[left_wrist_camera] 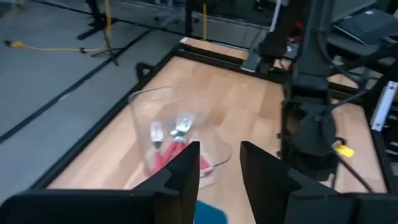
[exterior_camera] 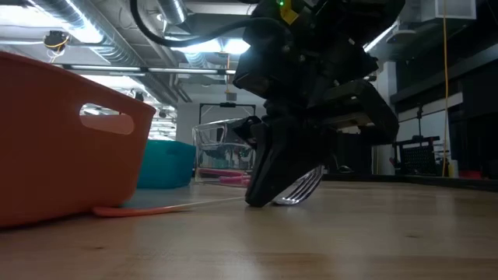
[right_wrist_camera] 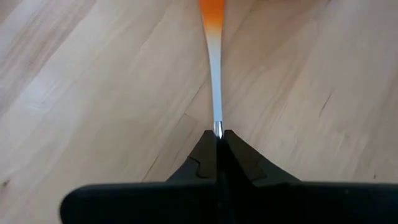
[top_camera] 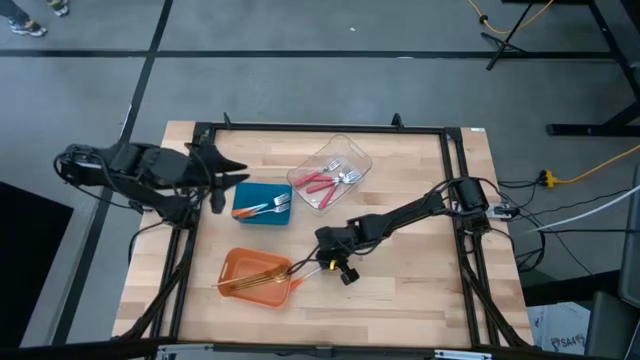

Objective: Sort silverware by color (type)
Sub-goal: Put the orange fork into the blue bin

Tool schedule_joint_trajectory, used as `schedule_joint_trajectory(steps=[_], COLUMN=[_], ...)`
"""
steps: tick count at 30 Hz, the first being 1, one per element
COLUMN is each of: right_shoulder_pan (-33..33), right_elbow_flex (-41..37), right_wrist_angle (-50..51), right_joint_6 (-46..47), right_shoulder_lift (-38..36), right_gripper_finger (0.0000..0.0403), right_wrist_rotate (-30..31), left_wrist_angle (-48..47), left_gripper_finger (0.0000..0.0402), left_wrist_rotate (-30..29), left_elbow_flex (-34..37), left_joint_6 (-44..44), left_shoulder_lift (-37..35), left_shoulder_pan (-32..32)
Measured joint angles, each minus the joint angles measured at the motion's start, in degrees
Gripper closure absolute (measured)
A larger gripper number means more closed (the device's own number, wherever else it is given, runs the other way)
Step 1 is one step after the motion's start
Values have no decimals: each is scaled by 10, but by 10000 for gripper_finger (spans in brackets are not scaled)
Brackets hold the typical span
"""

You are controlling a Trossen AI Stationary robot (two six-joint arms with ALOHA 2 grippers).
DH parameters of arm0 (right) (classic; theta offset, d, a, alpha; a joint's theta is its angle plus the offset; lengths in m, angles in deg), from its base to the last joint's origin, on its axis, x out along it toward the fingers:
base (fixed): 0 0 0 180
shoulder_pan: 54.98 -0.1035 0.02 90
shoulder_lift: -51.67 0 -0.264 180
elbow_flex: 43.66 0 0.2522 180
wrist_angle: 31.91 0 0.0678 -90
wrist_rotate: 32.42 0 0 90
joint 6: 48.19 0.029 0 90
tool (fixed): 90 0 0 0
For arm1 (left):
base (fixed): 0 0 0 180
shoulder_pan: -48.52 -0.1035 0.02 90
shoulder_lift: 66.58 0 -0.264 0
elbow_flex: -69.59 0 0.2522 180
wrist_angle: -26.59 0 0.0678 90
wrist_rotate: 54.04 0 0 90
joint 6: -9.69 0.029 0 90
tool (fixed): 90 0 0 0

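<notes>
Right hand (right_wrist_camera: 218, 138) sits low on the bench (top_camera: 400, 290), fingers pinched tight on the silver neck of an orange-handled fork (right_wrist_camera: 213, 43). That fork lies on the wood just beside the orange bin (top_camera: 258, 279), its handle reaching toward the bin and its tines (exterior_camera: 302, 187) showing under the hand in the low view. Gold forks (top_camera: 255, 282) lie inside the orange bin. The blue bin (top_camera: 262, 203) holds two more orange-handled forks (top_camera: 264, 209). Red-handled forks (top_camera: 322, 183) lie in the clear bin (top_camera: 356, 158) toward the far edge. Left hand (left_wrist_camera: 219, 168) hovers near the blue bin at the bench's left side, fingers apart and holding nothing.
</notes>
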Motion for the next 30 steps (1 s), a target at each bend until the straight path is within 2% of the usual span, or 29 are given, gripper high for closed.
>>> schedule_joint_trajectory(steps=[5,8,17,25,30], right_shoulder_pan=[0,0,0,0,11], right_elbow_flex=[57,106,240,314,357], right_wrist_angle=[101,168,365,460,475], right_joint_6=[5,3,-12,-38,-45], right_shoulder_lift=[1,0,0,0,0], right_gripper_finger=[401,401,402,403,403], right_wrist_rotate=[4,8,75,143,146], left_wrist_angle=[-39,-41,-40,-37,-30], left_gripper_finger=[292,292,292,292,292], left_wrist_rotate=[-23,-30,-31,-30,-30], left_elbow_flex=[12,45,169,257,287], left_joint_6=[0,-1,-63,-122,-125], left_shoulder_lift=[-33,-57,-135,-190,-202], left_shoulder_pan=[0,0,0,0,0])
